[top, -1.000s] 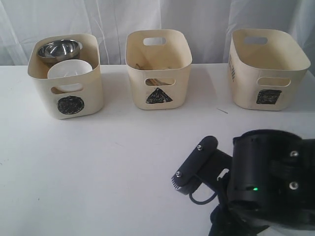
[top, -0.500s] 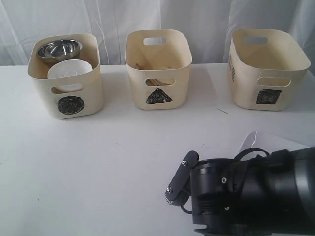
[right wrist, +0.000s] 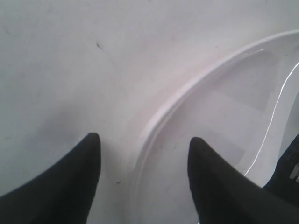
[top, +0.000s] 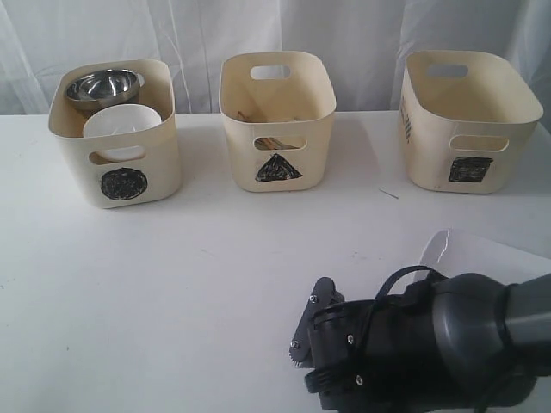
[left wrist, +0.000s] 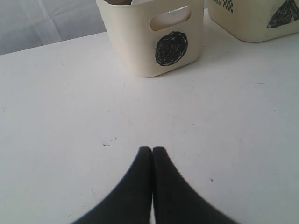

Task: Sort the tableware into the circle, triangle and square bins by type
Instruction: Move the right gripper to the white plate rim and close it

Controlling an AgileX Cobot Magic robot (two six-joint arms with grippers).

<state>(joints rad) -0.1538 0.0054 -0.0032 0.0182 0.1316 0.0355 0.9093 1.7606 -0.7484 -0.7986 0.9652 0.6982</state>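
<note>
The large white plate (top: 482, 251) lies flat at the table's front right. My right gripper (right wrist: 145, 138) is open and straddles its rim. One finger is over the bare table, the other over the plate's inside (right wrist: 224, 107), and nothing is gripped. The circle bin (top: 138, 163) holds a steel bowl (top: 104, 85) and a small white bowl (top: 123, 120). Wooden chopsticks (top: 258, 114) show inside the triangle bin (top: 277, 95). The square bin (top: 469, 120) stands at the right. My left gripper (left wrist: 152, 149) is shut and empty, high over the table in front of the circle bin (left wrist: 140, 46).
My right arm's black body (top: 413, 353) fills the front right corner and hides part of the plate. The triangle bin's corner (left wrist: 252, 21) shows in the left wrist view. A white curtain (top: 198, 34) hangs behind the three bins.
My right arm has sunk lower and toward the front edge, uncovering the plate's far rim. The bins and my left gripper have not moved.
</note>
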